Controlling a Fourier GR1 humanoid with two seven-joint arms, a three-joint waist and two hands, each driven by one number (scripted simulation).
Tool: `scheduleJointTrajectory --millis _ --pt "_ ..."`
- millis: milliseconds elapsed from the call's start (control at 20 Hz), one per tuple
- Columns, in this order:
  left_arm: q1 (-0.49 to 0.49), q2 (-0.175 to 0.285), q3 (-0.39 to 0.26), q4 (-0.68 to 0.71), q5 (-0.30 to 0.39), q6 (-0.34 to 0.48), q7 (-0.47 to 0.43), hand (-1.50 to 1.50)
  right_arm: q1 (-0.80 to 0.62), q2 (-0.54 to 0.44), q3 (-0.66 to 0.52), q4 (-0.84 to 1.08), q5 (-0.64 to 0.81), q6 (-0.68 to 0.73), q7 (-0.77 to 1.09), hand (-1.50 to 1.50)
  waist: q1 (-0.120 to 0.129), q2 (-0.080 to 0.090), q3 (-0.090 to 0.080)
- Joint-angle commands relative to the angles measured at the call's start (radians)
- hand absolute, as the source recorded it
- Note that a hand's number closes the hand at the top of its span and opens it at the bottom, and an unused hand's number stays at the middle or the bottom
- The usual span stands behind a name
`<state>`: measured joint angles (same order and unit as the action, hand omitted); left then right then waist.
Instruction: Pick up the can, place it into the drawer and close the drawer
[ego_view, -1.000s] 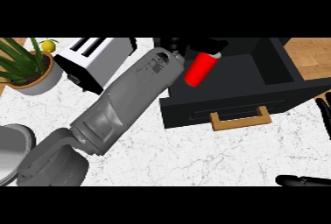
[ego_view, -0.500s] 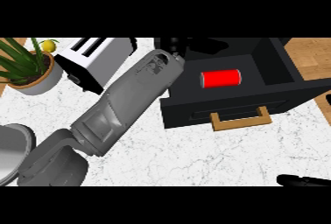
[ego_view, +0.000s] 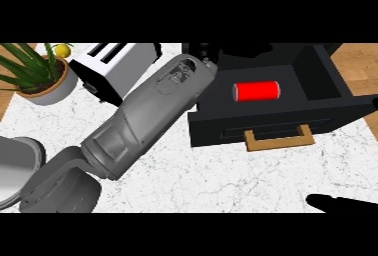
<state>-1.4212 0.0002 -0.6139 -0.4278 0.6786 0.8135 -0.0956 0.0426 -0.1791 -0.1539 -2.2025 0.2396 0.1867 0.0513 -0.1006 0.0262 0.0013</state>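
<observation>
You have the white marble bench (ego_view: 221, 185) filling most of the view. The biggest thing across it is the grey left forearm (ego_view: 140, 125), running from 7 o'clock up toward 12 o'clock. Next in size, the black open drawer (ego_view: 221, 127) sits at 2 o'clock, pulled out with its wooden handle (ego_view: 279, 139) facing you. Inside it, the red cylindrical can (ego_view: 257, 91) lies on its side on the drawer floor, apart from the walls, with nothing holding it.

You can judge the first two steps done, since the can is picked and placed. What is left is to push the drawer shut, and the handle front looks like the face to press.

Two things are doubtful. The left robot hand (ego_view: 214, 51) ends at 12 o'clock over the drawer's back edge. It is black on black, so you cannot tell whether it is open or closed. The right robot hand (ego_view: 341, 204) shows only as a dark sliver at 5 o'clock, cut off by the view's edge, and its state cannot be told either. The drawer's right end runs off the view at 3 o'clock.
</observation>
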Motion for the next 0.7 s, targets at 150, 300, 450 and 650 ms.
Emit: scheduleJointTrajectory --millis 150,300,450,650 --pt "-0.026 0.0 0.008 -0.011 0.032 0.012 -0.036 -1.5 -0.045 -0.054 0.091 0.061 0.283 -0.043 -0.049 -1.5 0.043 -0.005 0.0" --pt "-0.015 0.0 0.035 0.023 0.031 -0.007 -0.063 -1.5 -0.046 -0.101 0.102 0.069 0.365 -0.033 -0.042 -1.5 0.06 -0.011 -0.001" --pt "-0.003 0.0 -0.026 -0.053 0.03 0.05 -0.007 -1.5 -0.067 -0.083 0.195 0.173 0.53 -0.095 -0.059 -1.5 0.075 -0.018 0.0" --pt "-0.061 0.0 0.026 -0.02 0.02 0.037 0.025 -1.5 -0.08 -0.089 0.257 0.23 0.651 -0.117 -0.047 -1.5 0.088 -0.022 -0.001"
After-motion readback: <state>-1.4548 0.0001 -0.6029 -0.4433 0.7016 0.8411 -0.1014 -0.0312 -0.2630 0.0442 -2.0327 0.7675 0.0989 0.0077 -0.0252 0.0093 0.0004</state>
